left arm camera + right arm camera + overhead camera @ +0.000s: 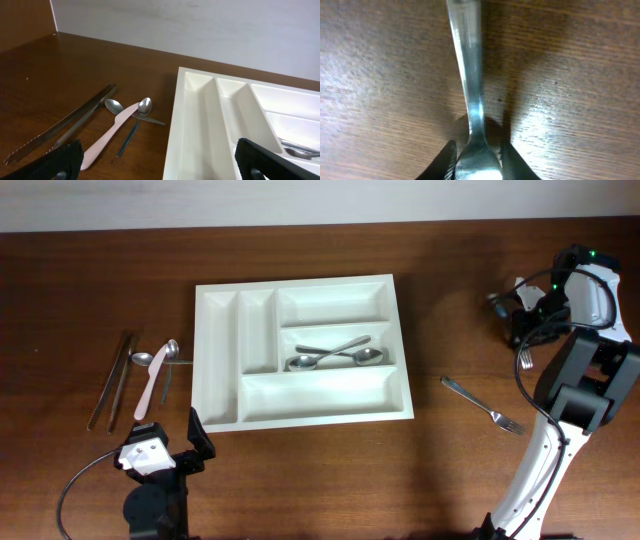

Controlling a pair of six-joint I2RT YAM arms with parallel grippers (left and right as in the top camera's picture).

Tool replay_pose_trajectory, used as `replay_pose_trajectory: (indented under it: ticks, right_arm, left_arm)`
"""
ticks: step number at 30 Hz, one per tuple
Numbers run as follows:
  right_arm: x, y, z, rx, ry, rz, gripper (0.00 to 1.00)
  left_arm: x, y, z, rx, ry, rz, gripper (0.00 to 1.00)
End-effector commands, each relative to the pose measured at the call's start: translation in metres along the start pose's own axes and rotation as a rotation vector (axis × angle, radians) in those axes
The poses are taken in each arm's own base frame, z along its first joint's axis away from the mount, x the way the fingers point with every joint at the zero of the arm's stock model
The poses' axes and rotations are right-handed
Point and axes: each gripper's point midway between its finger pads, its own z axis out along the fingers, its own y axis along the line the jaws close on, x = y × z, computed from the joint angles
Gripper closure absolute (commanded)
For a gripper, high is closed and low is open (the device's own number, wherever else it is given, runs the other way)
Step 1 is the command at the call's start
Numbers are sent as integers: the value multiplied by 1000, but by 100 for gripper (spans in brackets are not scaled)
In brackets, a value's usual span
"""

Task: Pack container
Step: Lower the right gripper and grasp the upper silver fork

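Closest: steel utensil [472,100], its shaft between the closing fingers of the right gripper [479,162], over bare wood at the table's far right. Kind of utensil: fork.

One container [220,360], white, mid-table. Five compartments: two narrow, three wide. The middle wide compartment holds two spoons [301,363], handles crossed.

One pair of tongs [112,383], well left of the container. One pale pink knife [148,390] just beside them. Another fork [483,405] on the table, right of the container. Two loose spoons [145,105] at the knife's far end.

Left gripper [160,162] spread wide, near the container's front-left corner.
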Motion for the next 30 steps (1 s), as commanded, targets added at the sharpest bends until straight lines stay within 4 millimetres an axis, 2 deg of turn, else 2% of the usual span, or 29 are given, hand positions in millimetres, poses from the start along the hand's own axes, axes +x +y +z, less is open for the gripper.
replay_pose_trajectory:
  ticks: [1,9,13,30]
  right_arm:
    - [6,10,17,-69,22,15,82]
    - [2,14,16,-93,5,15,89]
    - [2,15,16,-99,1,15,96]
    - [-12,25,10,-162,-63,32,96]
  left_arm:
    - [1,0,0,5,-3,18,1]
    - [1,0,0,5,-3,18,1]
    - [1,0,0,5,-3,18,1]
    - [1,0,0,5,-3,19,1]
